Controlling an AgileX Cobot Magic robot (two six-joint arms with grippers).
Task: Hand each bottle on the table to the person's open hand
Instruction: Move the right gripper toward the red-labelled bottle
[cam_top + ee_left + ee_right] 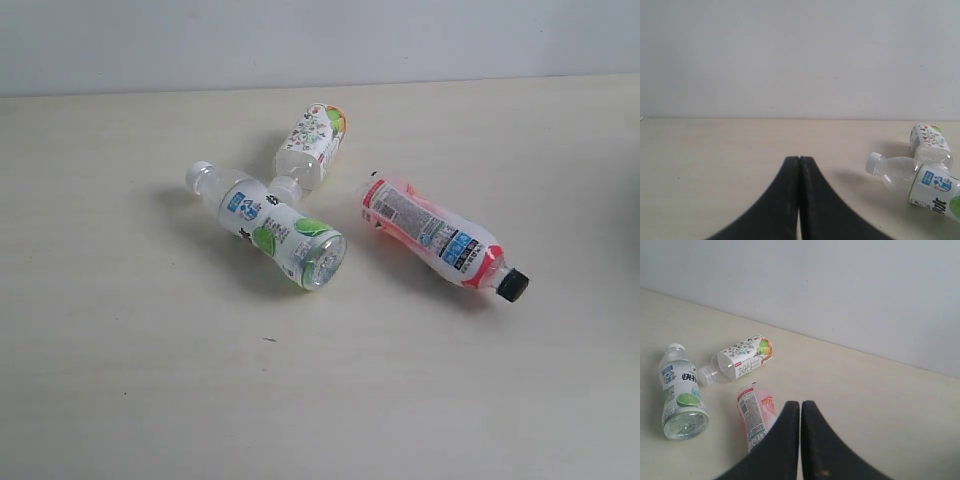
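Observation:
Three bottles lie on their sides on the beige table (120, 330). A white-capped bottle with a blue and green label (270, 227) (925, 185) (682, 395) lies in the middle. Behind it rests a bottle with a white patterned label (313, 143) (928, 141) (742, 359), its neck touching the first. A black-capped bottle with a red-pink label (440, 238) (754, 414) lies to the right. No person's hand shows. My left gripper (799, 159) is shut and empty, well away from the bottles. Also shut and empty, my right gripper (800, 403) is held high above the table. Neither gripper appears in the exterior view.
A plain pale wall (320, 40) rises along the table's far edge. Tiny dark specks (269, 340) mark the tabletop in front of the bottles.

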